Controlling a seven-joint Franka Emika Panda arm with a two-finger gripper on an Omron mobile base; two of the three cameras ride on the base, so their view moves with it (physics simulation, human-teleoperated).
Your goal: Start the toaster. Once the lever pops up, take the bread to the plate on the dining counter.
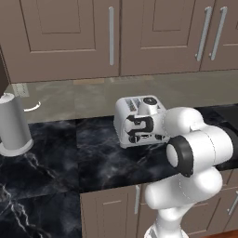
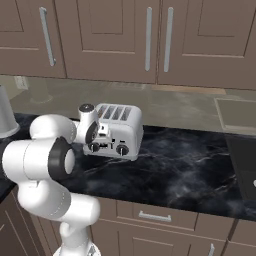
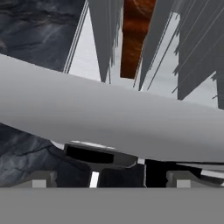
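no readable markings on toaster (image 2: 117, 131), bread (image 3: 136, 37) down in slot, gripper (image 3: 109, 178) jaws spread wide at toaster front, grey canister (image 1: 13, 124) well left of toaster

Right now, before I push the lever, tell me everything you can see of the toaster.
The toaster is a boxy silver-white unit with four top slots, two black round knobs and black sliders on its front. It stands upright on the black marble counter, near the wall. In the hand view a brown slice of bread sits down in one slot. The gripper hangs open close over the toaster's front edge; whether it touches the toaster is unclear.
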